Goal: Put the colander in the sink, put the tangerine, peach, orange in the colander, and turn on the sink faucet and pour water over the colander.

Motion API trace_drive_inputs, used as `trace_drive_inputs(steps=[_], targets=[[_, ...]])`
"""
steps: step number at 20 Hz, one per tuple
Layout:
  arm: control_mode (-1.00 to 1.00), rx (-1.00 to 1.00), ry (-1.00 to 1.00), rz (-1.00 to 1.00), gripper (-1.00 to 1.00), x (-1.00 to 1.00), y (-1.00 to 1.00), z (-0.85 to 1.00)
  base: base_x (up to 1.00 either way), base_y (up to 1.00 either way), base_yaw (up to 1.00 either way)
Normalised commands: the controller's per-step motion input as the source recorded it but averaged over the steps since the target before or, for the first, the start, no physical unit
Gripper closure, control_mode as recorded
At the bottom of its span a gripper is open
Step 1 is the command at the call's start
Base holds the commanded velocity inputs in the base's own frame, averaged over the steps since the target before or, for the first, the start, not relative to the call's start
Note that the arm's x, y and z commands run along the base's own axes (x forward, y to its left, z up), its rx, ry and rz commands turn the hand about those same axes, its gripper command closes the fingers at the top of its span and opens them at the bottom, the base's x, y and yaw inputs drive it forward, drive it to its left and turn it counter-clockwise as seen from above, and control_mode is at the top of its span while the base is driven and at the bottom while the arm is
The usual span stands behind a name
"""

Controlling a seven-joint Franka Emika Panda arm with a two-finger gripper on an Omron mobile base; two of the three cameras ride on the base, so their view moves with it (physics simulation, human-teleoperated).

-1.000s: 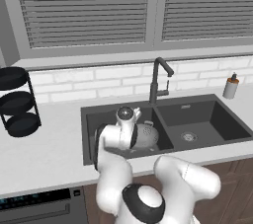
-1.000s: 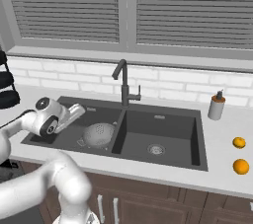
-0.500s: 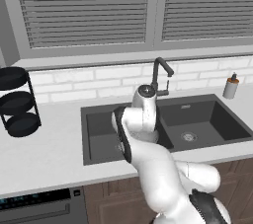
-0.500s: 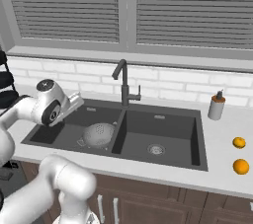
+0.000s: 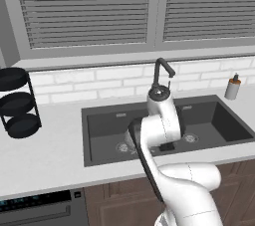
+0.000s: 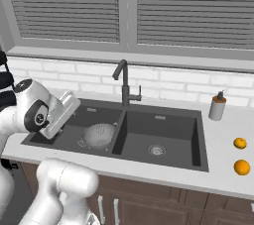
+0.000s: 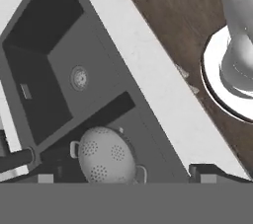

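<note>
Moved since earlier: my arm has risen and swung up out of the left basin, while the colander lies where it was, so my hand has let go of it.
Sink [image 6: 163, 167]: dark double basin set into the pale counter; both drains are bare and no water runs.
Sink faucet [image 6: 123, 83]: upright on the back rim between the basins, well placed to reach the colander later.
Colander [image 6: 99, 135]: sits dome up, apparently inverted, in the left basin against the divider, as I judge.
Gripper [image 7: 123, 178]: hovers above the colander; fingertips wide apart, holding nothing.
Fruit: two orange fruits [image 6: 240, 155] wait on the right counter, untouched; these come next.
</note>
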Motion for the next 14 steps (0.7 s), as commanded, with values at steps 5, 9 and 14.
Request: trace_drive_inputs(steps=[5,9,14], targets=[[-1.00,-0.24,0.22,0.12,-1.00,-0.93,-0.72,0.57,0.00,0.00,0.00],[-1.00,-0.17,0.30,0.23,-1.00,-0.84,-0.71,0.45,0.00,0.00,0.00],[-1.00,-0.22,0.23,0.32,-1.00,-1.00,-0.55,0.02,0.00,0.00,0.00]])
